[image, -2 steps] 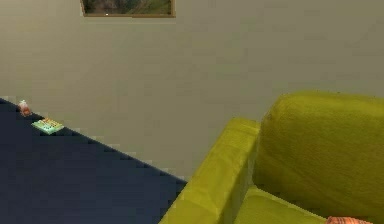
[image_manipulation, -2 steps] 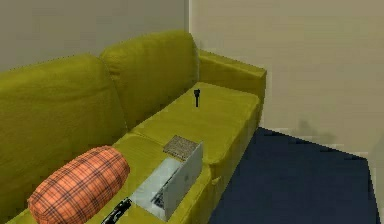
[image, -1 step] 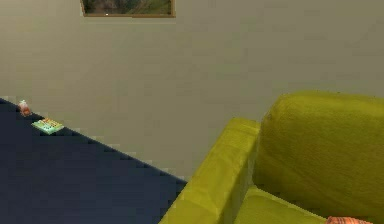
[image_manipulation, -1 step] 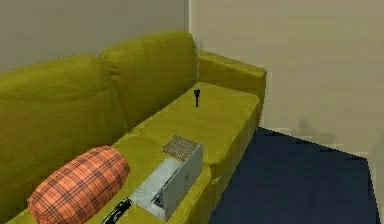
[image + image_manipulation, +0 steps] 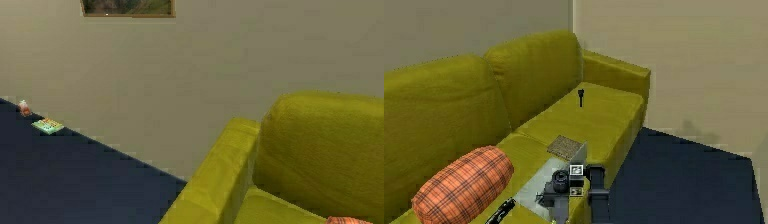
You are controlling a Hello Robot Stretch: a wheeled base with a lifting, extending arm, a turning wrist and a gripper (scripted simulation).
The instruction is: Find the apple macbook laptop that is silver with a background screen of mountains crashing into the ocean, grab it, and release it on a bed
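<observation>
Arm side view has the pincer [image 5: 552, 190] by the plaid cushion [image 5: 464, 185] on the yellow-green sofa [image 5: 444, 100], can't tell if it's holding anything or where the laptop is, so find, grab and bed drop probably all remain.

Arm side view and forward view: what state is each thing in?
Pillow: lying on the sofa seat.
Small dark thing: upright on the seat.
Flat square: lying flat on the seat.
Gripper: cannot tell whether it holds anything.
Picture: hanging on the wall.
Green thing: flat on the floor.
</observation>
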